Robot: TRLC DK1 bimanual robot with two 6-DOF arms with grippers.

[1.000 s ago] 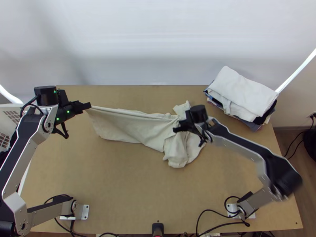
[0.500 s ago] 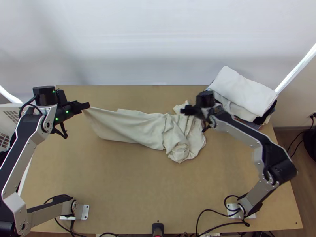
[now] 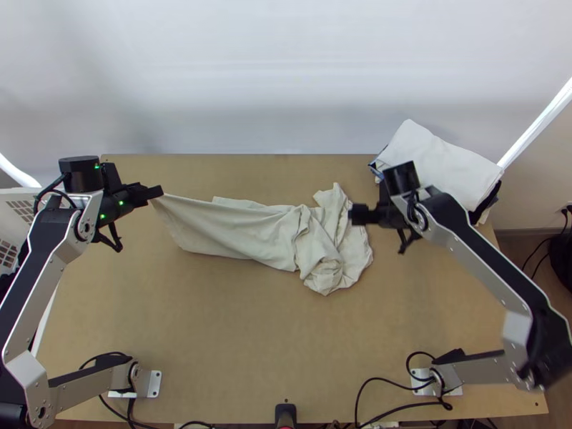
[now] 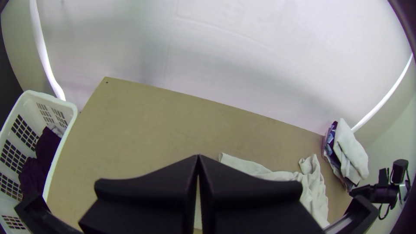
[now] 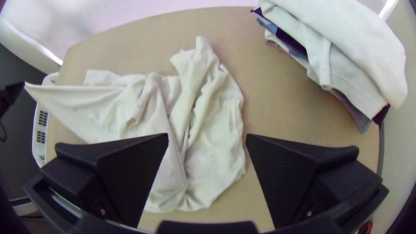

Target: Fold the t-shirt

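The cream t-shirt (image 3: 250, 229) lies stretched on the left and bunched at its right end, with its left corner lifted off the table. My left gripper (image 3: 159, 192) is shut on that corner; in the left wrist view the left gripper (image 4: 198, 158) has its fingers pressed together, above part of the t-shirt (image 4: 314, 186). Just right of the bunched end, my right gripper (image 3: 355, 214) is over the table. In the right wrist view the right gripper (image 5: 208, 138) stands wide open with nothing held, and the creased t-shirt (image 5: 212, 130) lies below it.
A stack of folded clothes (image 3: 440, 168) sits at the table's back right, close behind the right arm. A white basket (image 4: 65, 143) with dark cloth inside stands off the left edge. Cables and a small black device (image 3: 285, 415) are at the near edge.
My right gripper has left the bunched end, moving first back and then right. That end now lies flatter, its near edge slightly farther back. The left gripper has stayed nearly still, holding its corner.
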